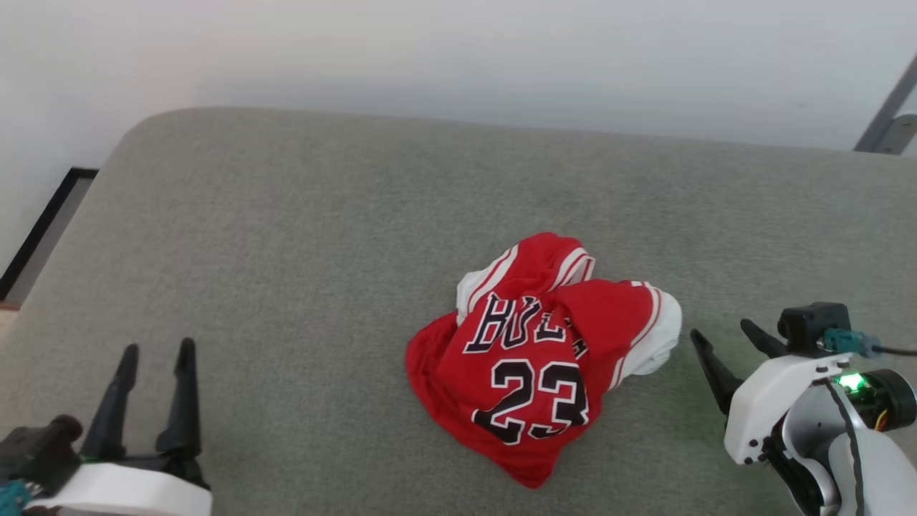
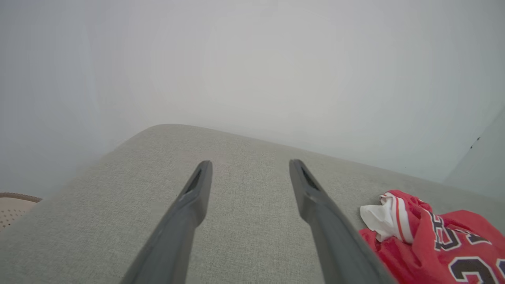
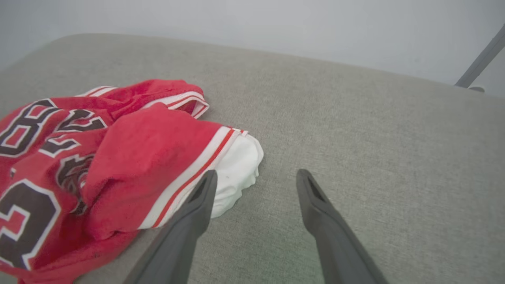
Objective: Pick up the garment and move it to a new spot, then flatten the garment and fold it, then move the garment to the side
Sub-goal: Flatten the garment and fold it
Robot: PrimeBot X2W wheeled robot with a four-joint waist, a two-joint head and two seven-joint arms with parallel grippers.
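Shirt (image 1: 534,358) lies crumpled lower centre of the head view on a grey cushion (image 1: 286,236). Both claws gape empty: left claw (image 1: 159,345) lower left, right claw (image 1: 720,328) just beside it. Best bet: pinch a thick fold, lift slowly.

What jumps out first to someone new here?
A crumpled red jersey printed BULLS 23 lies slightly right of centre on the grey padded surface. The open right gripper sits just beside its white sleeve. The open left gripper is far off at the lower left.
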